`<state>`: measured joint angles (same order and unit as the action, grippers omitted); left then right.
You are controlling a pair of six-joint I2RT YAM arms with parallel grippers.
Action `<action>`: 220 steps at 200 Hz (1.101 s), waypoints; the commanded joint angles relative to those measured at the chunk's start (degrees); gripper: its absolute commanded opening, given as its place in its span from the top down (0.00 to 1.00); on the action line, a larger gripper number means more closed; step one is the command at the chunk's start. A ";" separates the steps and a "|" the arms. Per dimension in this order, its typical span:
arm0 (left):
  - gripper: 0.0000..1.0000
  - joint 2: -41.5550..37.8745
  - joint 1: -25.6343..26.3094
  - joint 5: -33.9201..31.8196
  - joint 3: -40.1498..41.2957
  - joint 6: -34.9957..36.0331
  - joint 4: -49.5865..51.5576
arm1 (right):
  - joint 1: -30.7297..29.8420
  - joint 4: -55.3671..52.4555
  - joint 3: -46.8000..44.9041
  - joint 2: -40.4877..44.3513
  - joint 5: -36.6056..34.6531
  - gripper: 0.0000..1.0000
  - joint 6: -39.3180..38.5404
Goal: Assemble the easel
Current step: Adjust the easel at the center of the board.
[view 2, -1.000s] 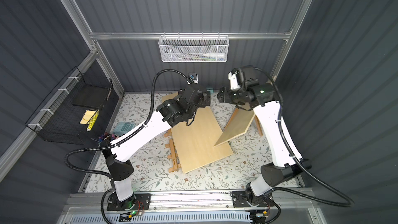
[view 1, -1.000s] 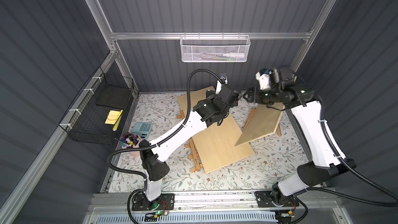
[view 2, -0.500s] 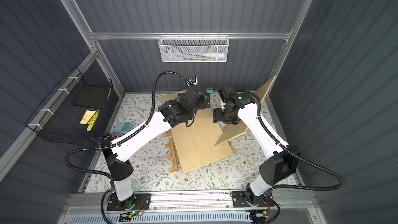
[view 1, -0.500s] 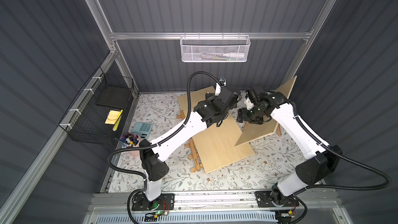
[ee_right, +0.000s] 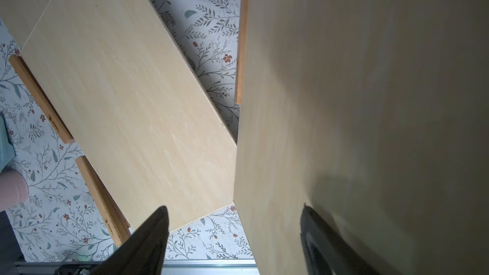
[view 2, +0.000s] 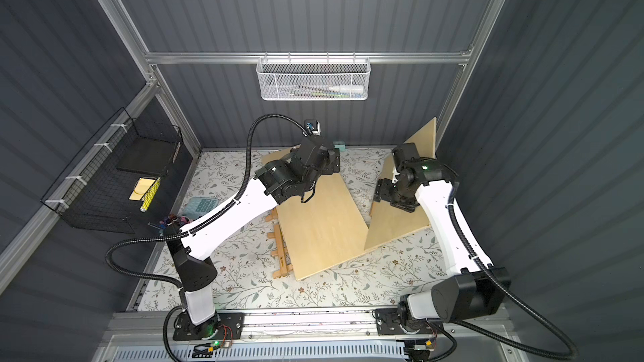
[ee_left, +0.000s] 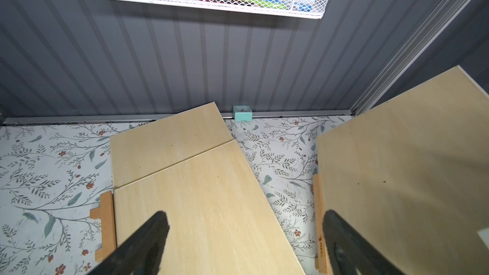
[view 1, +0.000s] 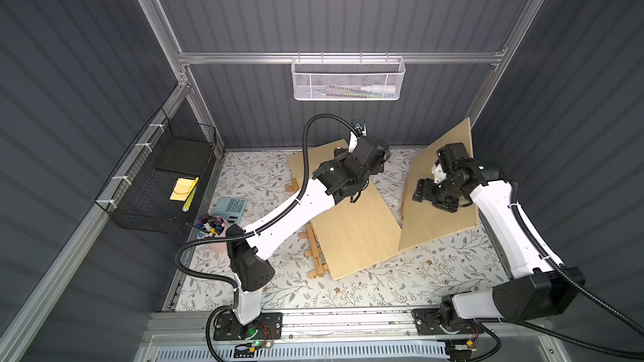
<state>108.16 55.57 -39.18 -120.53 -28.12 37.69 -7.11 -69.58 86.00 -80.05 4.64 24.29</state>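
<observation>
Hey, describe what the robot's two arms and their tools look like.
The left arm and right arm have white links, black joints and black ribbed cables. The left tool and right tool have dark tapered fingers.

Enclosed robot lab cell, grey ribbed walls (view 1: 348, 12), aluminium frame (view 1: 341, 58), white mesh basket (view 1: 313, 85) at 12 o'clock, black wire basket (view 1: 139, 200) at 9 o'clock, floral mat (view 1: 400, 283), robot arms (view 1: 289, 214) on a rail (view 1: 348, 320) at 6 o'clock

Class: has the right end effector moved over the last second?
Yes. The right end effector moved away from the white wall basket, toward the front rail.
</observation>
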 commanded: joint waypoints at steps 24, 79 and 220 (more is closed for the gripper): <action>0.07 1.79 0.25 1.21 -2.76 0.73 -0.25 | 3.85 -2.06 0.72 1.31 -3.33 0.20 -1.61; 0.06 2.14 0.26 1.90 -3.30 1.11 0.10 | 6.77 -2.97 2.47 1.54 -9.86 0.19 -3.92; 0.05 1.21 0.23 2.69 -0.59 0.13 0.77 | 10.01 -2.01 2.33 2.65 -18.75 0.16 -5.48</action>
<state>109.51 55.57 -37.21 -121.80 -27.88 37.74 2.31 -71.00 86.80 -77.19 -11.14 19.27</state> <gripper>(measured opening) 0.950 0.838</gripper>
